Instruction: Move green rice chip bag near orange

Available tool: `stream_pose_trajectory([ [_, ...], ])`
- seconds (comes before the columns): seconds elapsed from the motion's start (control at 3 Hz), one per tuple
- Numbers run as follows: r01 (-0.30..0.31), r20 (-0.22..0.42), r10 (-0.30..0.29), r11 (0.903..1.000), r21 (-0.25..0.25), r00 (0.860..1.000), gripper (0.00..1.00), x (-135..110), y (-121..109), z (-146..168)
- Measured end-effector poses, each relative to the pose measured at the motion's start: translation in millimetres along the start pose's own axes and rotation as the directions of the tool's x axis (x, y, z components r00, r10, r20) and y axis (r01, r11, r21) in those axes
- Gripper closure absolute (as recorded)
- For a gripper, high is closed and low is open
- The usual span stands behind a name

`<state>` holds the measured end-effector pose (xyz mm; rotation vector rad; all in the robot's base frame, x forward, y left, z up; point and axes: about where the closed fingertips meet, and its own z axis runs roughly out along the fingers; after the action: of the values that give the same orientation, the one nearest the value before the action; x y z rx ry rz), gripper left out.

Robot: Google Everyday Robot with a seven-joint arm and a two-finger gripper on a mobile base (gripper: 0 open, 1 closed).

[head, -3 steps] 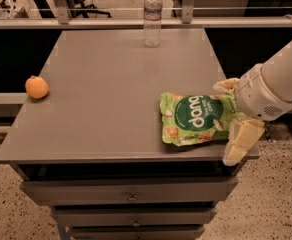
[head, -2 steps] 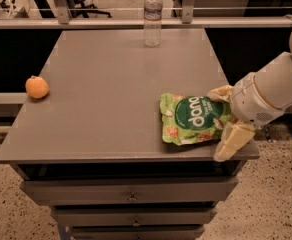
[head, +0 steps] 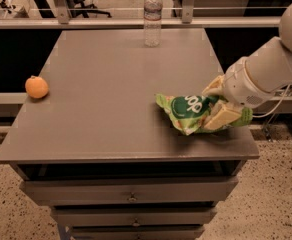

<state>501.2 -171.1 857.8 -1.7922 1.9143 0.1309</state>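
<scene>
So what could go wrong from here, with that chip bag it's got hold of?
The gripper pinches the green rice chip bag only at its right end, so the crinkly pouch might slip free or drag on the table on the way across. The orange sits at the table's left edge; a bag set down too hard against it could roll it off.

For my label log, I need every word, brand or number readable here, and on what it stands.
"op", roughly: white letters in the dark green circle on the bag; the rest is hidden by the gripper, closed on the bag near the right edge of the table.
The bottle label: too blurred to read.
No other text.
</scene>
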Motion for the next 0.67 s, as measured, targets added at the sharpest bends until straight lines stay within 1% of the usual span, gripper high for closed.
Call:
stream_pose_trajectory([
  [0.33, 0.028, -0.017, -0.026, 0.9967, 0.076, 1.000, 0.87, -17.1, -36.4, -26.6],
  [0.67, 0.033, -0.013, -0.032, 0.9958, 0.085, 0.999, 1.00, -20.9, -39.4, -30.0],
])
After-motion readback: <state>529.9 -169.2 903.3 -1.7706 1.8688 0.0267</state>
